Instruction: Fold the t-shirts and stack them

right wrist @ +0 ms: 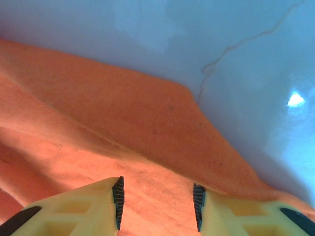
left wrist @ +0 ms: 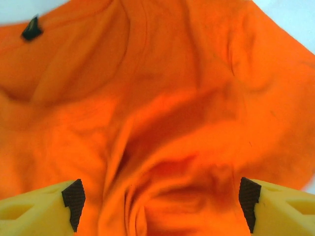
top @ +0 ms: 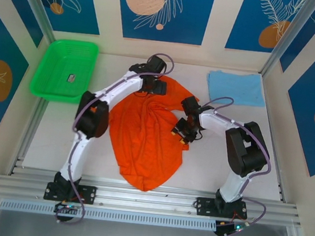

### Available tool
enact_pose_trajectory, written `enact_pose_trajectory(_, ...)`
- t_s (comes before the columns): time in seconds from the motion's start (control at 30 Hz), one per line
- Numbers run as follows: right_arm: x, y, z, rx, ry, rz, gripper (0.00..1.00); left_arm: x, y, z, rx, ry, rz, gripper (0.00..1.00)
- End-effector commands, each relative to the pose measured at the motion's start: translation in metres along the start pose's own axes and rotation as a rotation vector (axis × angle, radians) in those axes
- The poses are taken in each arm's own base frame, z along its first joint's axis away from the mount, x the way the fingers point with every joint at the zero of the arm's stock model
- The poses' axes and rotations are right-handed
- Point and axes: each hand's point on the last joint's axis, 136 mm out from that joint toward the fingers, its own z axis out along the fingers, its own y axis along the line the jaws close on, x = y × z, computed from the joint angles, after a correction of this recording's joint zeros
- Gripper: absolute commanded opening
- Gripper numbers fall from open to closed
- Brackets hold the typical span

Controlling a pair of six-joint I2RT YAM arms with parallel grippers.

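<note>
Progress: roughly half, by my reading.

Blue shirt (top: 236, 87): lies at the far right of the table (top: 51, 139) as a flat, tidy rectangle. Looks folded; that part seems done.

Orange shirt (top: 147, 134): middle of the table, between the two arms, open and rumpled, with heavy creases running near to far. No fold made in it yet. It lies well apart from the blue one, so nothing is stacked.

Left gripper (top: 156, 87): over the far edge of the orange shirt. In the wrist view the left gripper (left wrist: 160, 206) has its pads (left wrist: 74, 196) spread wide, with bunched cloth below and between them; nothing is pinched.

Right gripper (top: 183, 131): at the right edge of the orange shirt. In its wrist view the right gripper (right wrist: 157, 199) is set partway apart, straddling the cloth just inside its edge. Cannot tell whether the cloth is actually caught.

Green basket (top: 47, 81): far left, apart from both shirts.

Left to do, as judged: flatten and fold the orange shirt, then stack the two.
</note>
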Motion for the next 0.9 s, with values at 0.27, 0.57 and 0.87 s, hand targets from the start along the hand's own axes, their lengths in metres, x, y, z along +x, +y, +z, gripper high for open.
enact_pose_trajectory(0.27,-0.05,-0.009,0.0,-0.011,0.016,0.135,0.39,0.026,0.098,0.063,-0.171,0.213,-0.101,0.81)
enact_pose_trajectory(0.57,-0.116,0.014,-0.015,-0.018,-0.042,0.175,0.39,0.079,0.135,0.041,-0.165,0.171,-0.35,0.82)
enact_pose_trajectory(0.87,-0.174,0.059,-0.023,-0.075,-0.082,0.088,0.4,0.158,0.143,0.025,-0.102,0.158,-0.66,0.82)
